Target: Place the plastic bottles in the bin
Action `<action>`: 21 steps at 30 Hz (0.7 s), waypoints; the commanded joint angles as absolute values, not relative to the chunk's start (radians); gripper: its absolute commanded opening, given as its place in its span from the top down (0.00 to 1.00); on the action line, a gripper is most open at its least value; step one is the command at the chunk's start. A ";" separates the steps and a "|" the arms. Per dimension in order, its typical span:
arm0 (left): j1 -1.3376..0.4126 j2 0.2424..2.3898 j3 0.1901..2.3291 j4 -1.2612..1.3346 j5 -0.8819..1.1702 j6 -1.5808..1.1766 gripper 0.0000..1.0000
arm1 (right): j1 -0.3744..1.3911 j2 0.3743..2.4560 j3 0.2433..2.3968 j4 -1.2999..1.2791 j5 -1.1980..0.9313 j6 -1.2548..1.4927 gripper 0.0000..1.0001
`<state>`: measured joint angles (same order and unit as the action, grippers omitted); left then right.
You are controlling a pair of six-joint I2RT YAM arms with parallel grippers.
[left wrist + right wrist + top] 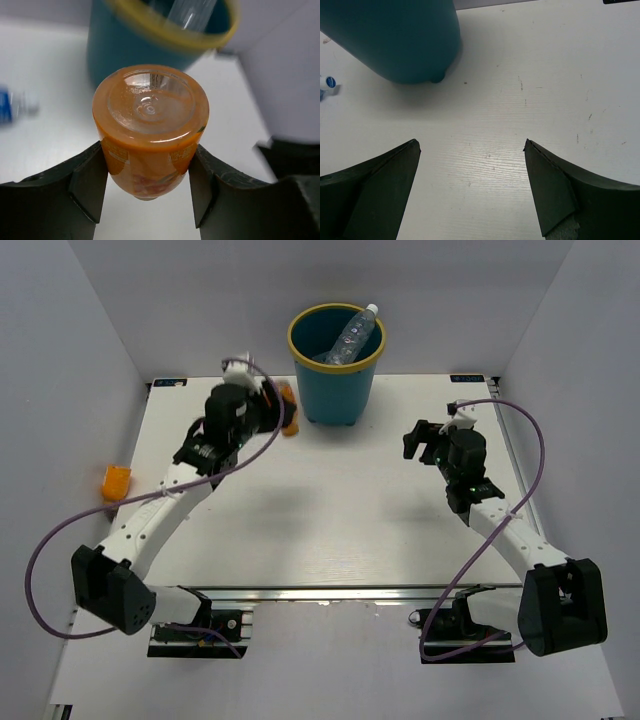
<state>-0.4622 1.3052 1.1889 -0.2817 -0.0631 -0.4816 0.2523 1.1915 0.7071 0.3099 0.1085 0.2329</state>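
Observation:
My left gripper (280, 412) is shut on a stubby orange bottle (150, 130), both fingers pressing its sides, its base turned toward the wrist camera. It hangs just left of the teal bin (335, 390), whose yellow rim (170, 35) shows close behind the bottle. A clear bottle (352, 335) leans inside the bin, its cap poking over the rim. A second orange bottle (116, 482) lies off the table's left edge. A blurred blue-labelled bottle (10, 105) lies on the table left of the bin. My right gripper (471, 145) stands open over bare table, right of the bin (395, 40).
The white table (330, 510) is enclosed by grey walls on the left, back and right. A purple cable loops from each arm. A metal rail runs along the near edge between the two arm bases.

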 commanded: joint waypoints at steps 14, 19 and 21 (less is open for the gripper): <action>-0.463 2.061 2.184 0.137 -0.256 -0.157 0.55 | 0.241 1.209 0.747 0.331 0.118 0.207 0.11; -0.460 2.216 2.358 0.172 -0.268 -0.114 0.50 | 0.238 1.224 0.759 0.322 0.100 0.212 0.11; -0.460 2.244 2.362 0.199 -0.304 -0.101 0.45 | 0.238 1.227 0.764 0.316 0.081 0.212 0.11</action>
